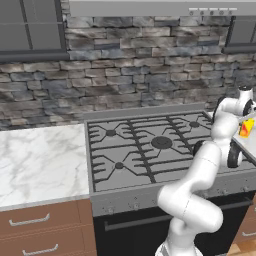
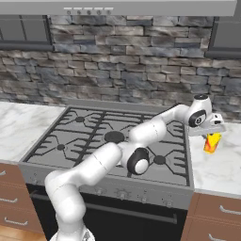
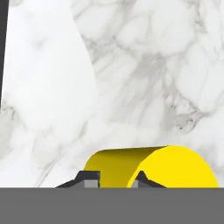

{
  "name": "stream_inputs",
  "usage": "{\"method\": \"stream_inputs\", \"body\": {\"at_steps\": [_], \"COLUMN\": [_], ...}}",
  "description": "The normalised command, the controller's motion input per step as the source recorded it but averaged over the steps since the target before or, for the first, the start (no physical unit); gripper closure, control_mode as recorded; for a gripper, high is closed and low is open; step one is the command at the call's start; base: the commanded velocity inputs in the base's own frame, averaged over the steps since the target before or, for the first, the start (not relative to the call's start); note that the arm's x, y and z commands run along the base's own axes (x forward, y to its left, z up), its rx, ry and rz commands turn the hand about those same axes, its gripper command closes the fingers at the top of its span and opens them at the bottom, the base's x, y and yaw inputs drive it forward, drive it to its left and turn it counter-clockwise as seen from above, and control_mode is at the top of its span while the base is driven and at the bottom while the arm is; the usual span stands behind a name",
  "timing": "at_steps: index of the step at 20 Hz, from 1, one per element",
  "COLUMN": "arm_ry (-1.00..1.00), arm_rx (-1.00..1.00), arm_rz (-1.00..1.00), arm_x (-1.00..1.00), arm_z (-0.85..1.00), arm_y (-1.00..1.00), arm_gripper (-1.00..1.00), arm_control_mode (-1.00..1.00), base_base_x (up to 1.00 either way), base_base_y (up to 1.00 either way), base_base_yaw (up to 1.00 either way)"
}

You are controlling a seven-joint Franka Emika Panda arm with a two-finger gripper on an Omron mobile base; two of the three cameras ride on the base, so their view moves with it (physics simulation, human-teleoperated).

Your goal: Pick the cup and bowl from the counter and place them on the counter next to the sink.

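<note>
No legible text, label, brand, number or sign appears in any view. The cup (image 2: 212, 142) carries a red-orange mark on its yellow side, too small and blurred to read as lettering. The stove (image 1: 150, 145) front has small knobs with no readable markings. The hood (image 2: 89, 7) has a row of pale buttons, unlabelled as far as can be seen.

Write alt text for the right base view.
The white arm reaches right across a gas stove, its pincer closed on a yellow cup over the marble counter. A stone wall stands behind.
</note>
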Motion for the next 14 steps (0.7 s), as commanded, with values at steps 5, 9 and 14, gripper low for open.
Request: {"method": "stream_inputs", "body": {"at_steps": [5, 9, 14], "arm_ry": [-0.01, -0.04, -0.02], "arm_rx": [0.00, 0.00, 0.00], "arm_rz": [0.00, 0.00, -0.02], "arm_x": [0.00, -0.12, -0.17], "arm_z": [-0.02, 0.00, 0.13], "arm_y": [0.00, 0.11, 0.29], "arm_gripper": [1.00, 1.00, 1.00], "arm_control_mode": [-1.00, -1.00, -1.00], "base_base_x": [0.00, 0.00, 0.00], "base_base_y": [0.00, 0.00, 0.00], "base_base_yaw": [0.00, 0.00, 0.00]}}
